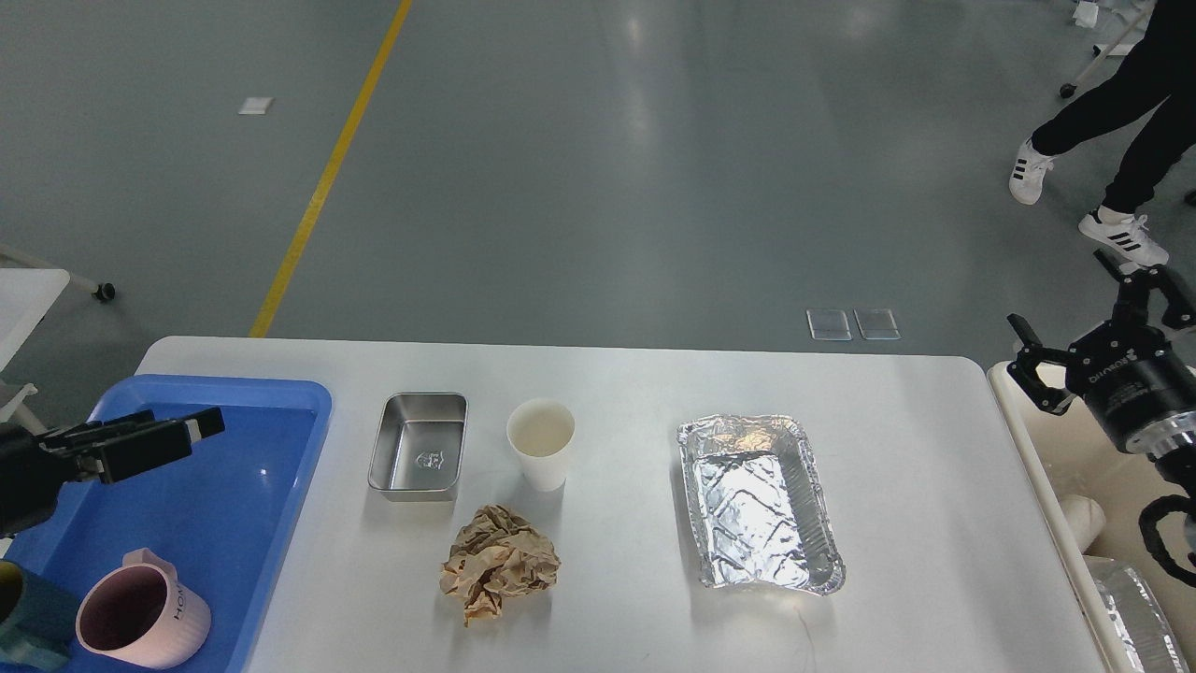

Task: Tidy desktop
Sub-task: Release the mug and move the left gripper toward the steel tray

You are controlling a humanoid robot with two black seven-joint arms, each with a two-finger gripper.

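The white desktop [934,523] holds a small steel tray [419,446], a white paper cup [541,442], a crumpled ball of brown paper [499,564] and a foil tray [759,502]. My left gripper [192,432] hovers over the blue plastic tray [245,523] at the left edge. I see it side-on, its fingers overlap, and nothing shows in it. My right gripper [1089,322] is off the table's right edge, above the beige bin [1026,447], with its fingers spread wide and empty.
A pink mug [140,622] and part of a teal and yellow object [23,612] sit in the blue tray. The bin holds a foil tray [1132,608] and a white cup [1084,519]. A person's legs [1112,103] are at the far right on the floor.
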